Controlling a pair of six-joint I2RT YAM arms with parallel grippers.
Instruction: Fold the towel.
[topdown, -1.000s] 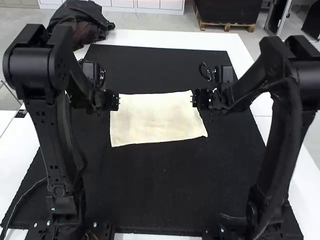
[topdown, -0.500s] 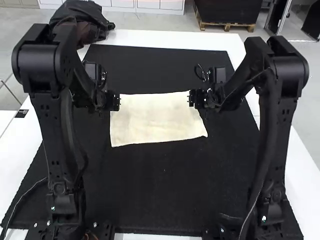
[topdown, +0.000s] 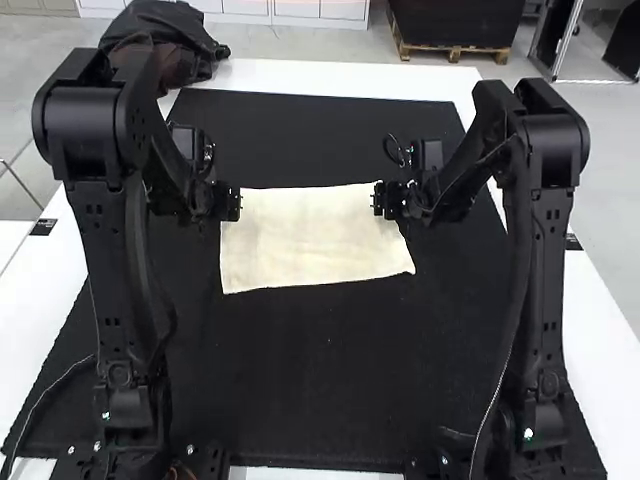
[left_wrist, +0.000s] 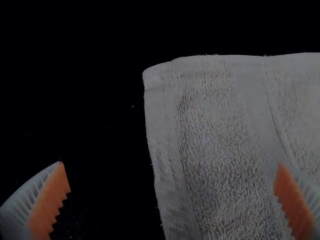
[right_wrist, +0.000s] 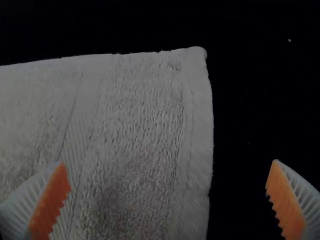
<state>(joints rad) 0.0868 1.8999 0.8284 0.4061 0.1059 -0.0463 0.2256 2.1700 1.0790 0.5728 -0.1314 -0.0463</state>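
Note:
A cream towel (topdown: 310, 238) lies flat, its four-sided shape spread on the black mat; layers cannot be told. My left gripper (topdown: 238, 204) is over its far left corner and my right gripper (topdown: 376, 198) over its far right corner. In the left wrist view, the left gripper (left_wrist: 172, 177) is wide open, with the towel's edge (left_wrist: 215, 125) running between its fingers. Wide open too is the right gripper (right_wrist: 167, 175) in the right wrist view, the towel (right_wrist: 135, 130) below it, its side edge between the fingers.
The black mat (topdown: 310, 390) covers most of the white table (topdown: 350, 78). Dark bunched fabric (topdown: 165, 45) sits at the table's far left corner.
The right gripper has shifted slightly left over the towel's far right corner, its arm swinging inward. The left arm has moved only a little. The towel lies as before.

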